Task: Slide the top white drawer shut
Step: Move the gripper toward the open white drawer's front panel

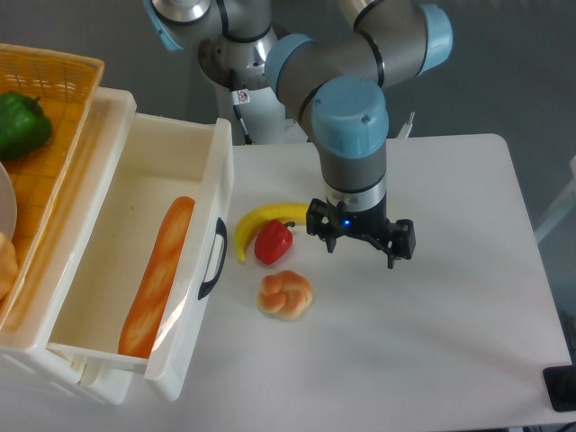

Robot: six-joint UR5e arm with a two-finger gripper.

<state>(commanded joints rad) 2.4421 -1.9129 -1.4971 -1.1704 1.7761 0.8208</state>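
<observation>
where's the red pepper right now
The red pepper lies on the table centre-left, against the banana, above the bread roll, between the drawer handle and the end effector.

- One fixed camera — set high, looking steeply down at the white table [450, 342].
- It faces the arm's base at the far edge.
- Mid-range framing — cabinet cropped at left.

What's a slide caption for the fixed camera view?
Gripper above table by red pepper; top white drawer open, baguette inside.
</observation>
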